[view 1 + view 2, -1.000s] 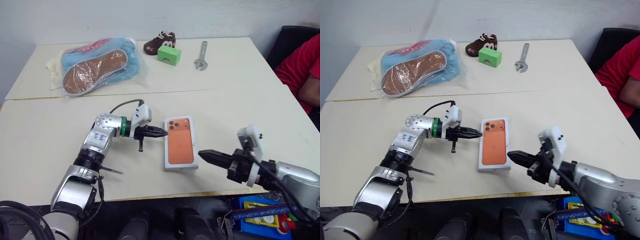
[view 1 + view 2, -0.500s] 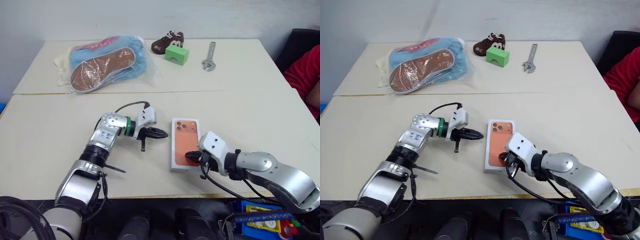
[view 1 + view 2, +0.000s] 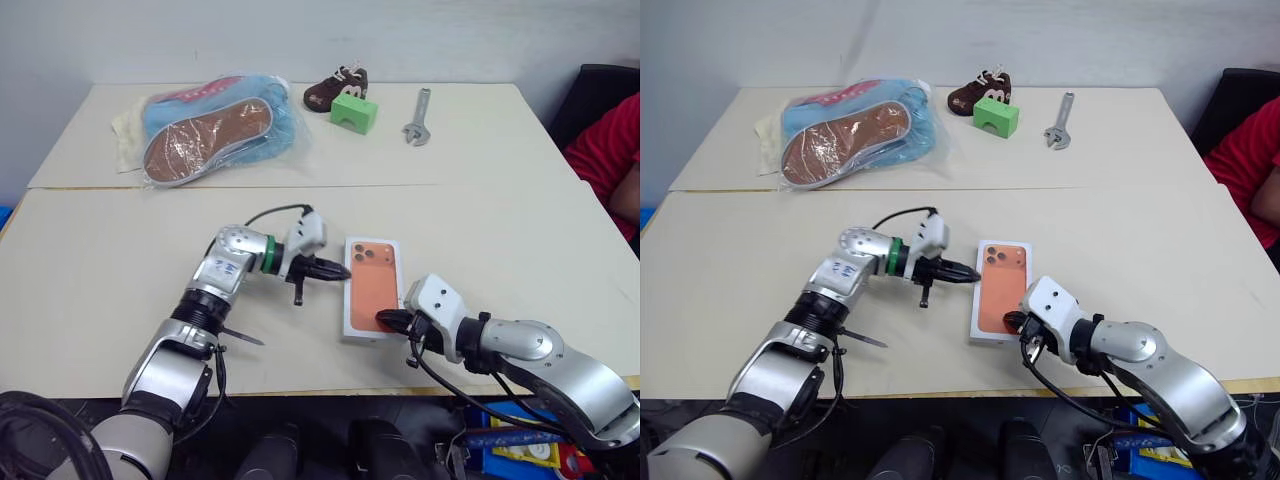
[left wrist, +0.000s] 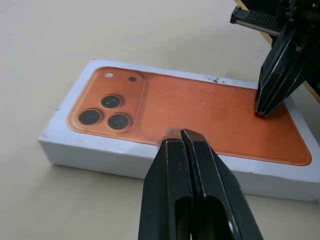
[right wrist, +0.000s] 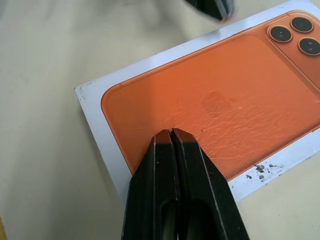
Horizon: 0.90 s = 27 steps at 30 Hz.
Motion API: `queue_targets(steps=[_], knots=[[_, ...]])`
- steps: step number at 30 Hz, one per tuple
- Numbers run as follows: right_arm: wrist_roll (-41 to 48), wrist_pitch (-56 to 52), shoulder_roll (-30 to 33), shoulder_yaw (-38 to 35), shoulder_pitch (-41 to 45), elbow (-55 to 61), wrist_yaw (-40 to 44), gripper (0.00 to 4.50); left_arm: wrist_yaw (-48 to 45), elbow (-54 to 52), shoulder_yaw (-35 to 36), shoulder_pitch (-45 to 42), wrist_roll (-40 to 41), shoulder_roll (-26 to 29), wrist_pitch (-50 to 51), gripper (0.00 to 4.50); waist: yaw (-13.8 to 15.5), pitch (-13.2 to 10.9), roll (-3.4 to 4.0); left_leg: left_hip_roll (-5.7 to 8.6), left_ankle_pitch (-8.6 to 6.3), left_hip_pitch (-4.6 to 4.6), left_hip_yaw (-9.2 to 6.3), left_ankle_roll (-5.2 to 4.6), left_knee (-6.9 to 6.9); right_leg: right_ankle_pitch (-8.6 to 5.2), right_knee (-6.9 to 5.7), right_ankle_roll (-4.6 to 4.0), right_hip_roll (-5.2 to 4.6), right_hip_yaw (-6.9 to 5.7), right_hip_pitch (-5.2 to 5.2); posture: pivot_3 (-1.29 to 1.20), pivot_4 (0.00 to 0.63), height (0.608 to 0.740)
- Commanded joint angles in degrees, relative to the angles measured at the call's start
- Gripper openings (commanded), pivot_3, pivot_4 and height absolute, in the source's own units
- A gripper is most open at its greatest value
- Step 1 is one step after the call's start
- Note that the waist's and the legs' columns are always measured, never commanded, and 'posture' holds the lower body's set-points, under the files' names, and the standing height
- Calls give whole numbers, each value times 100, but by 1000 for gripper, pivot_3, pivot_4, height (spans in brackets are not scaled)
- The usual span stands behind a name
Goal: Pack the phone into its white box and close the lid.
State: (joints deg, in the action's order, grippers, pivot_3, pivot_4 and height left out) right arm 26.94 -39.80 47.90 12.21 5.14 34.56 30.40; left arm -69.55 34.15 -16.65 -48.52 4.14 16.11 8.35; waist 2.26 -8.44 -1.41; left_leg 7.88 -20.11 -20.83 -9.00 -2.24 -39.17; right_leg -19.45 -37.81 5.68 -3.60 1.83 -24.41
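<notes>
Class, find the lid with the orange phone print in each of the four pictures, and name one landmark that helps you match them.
Left eye view: lid near the table's front edge, between the two gripper tips.
Right eye view: lid in the same spot, just below picture centre.
Left wrist view: lid across the middle, beyond the shut left gripper.
Right wrist view: lid upper right, right gripper on its print.
Shared landmark: the printed three-lens camera corner.

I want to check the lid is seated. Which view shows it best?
The left wrist view: the lid shows its printed top and a side wall. The right wrist view gives just its top; the head views show it small between both shut grippers.
</notes>
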Motion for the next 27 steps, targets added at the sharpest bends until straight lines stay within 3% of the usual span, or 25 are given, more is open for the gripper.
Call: queue_targets(steps=[1, 5, 6, 9, 15, 20, 23, 27], knots=[[-410, -116, 48, 230, -330, -486, 84, 24, 516, 676, -481, -270, -797, -76, -495, 0, 57, 33, -22, 0, 0, 9, 0, 0, 0, 0, 1, 0, 0, 0, 7, 0, 150, 740], [-479, 322, 27, -84, -466, -382, 255, 24, 405, 795, -253, -433, -552, -30, -364, 0, 93, 64, -13, -1, -10, 77, -2, -12, 16, 0, 32, 1, 2, 3, 83, 0, 150, 740], [-316, 454, 35, -345, -525, -264, 395, 2, 149, 545, -63, -407, -272, 107, -109, 176, 92, 63, -14, -1, -12, 77, -2, -14, 15, 1, 30, 2, 2, 5, 83, 0, 150, 740], [292, 522, 216, -1153, -711, -6, 967, 635, -485, -352, 395, -173, 400, 635, 634, 824, 39, 56, -8, -1, -15, 60, -2, -16, 15, 1, 24, 2, 4, 5, 63, 0, 150, 740], [1558, 481, 1114, -3486, -1193, -219, 2905, 2728, -1402, -2727, 1540, 1054, 1879, 2518, 2560, 2793, -126, -3, 47, -3, -23, 42, -2, -20, 20, 1, 5, 2, 10, 19, 32, 0, 150, 740], [1842, 334, 1702, -4740, -1183, -1318, 4064, 4479, -1701, -3976, 3066, 2361, 3000, 4211, 3934, 4453, -80, -45, 75, -9, -26, 49, -3, -18, 23, 0, 31, 0, 13, 18, 41, 0, 150, 740], [1720, 455, 1867, -4868, -1012, -1729, 4322, 4497, -1543, -4301, 3832, 3107, 3134, 4691, 4077, 4485, -40, -63, 102, -9, -28, 59, -3, -21, 24, -1, 42, 0, 11, 17, 57, 0, 150, 740], [1516, 751, 1802, -4495, -620, -2002, 4403, 4497, -1126, -4780, 4235, 3772, 3137, 4607, 3858, 4485, 40, -72, 123, -8, -31, 71, -1, -25, 24, 1, 61, 1, 10, 17, 78, 0, 150, 740]])
